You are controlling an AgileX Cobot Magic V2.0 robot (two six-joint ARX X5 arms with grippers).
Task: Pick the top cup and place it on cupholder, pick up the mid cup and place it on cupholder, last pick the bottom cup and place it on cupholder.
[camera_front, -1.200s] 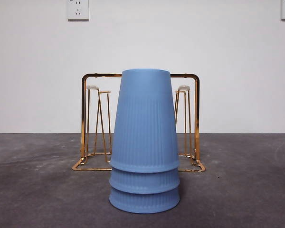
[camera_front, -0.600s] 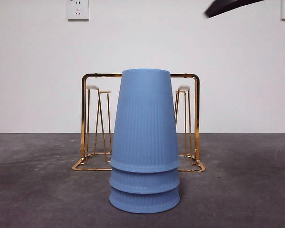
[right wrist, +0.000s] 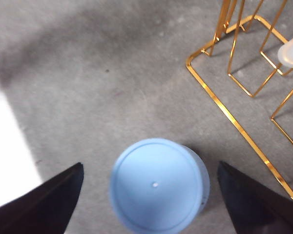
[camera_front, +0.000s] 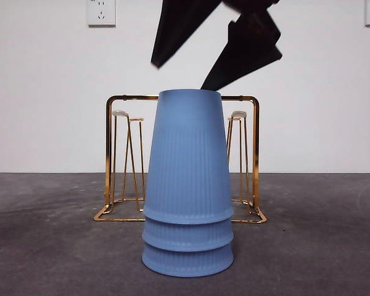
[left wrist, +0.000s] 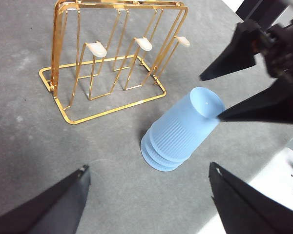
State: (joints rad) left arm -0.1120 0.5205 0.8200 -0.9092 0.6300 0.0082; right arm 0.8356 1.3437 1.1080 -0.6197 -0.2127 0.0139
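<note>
Three blue cups point(camera_front: 187, 191) stand nested upside down on the grey table point(camera_front: 49, 246), nearest me. Right gripper point(camera_front: 186, 75) hovers just over them, jaws wide apart. One gold cupholder point(camera_front: 117, 160) waits behind. Left gripper point(left wrist: 146, 195) hangs back, spread.

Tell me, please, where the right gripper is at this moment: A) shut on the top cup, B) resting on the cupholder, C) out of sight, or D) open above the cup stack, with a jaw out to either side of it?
D: the right gripper hangs open over the top cup, touching neither it nor the cupholder.
</note>
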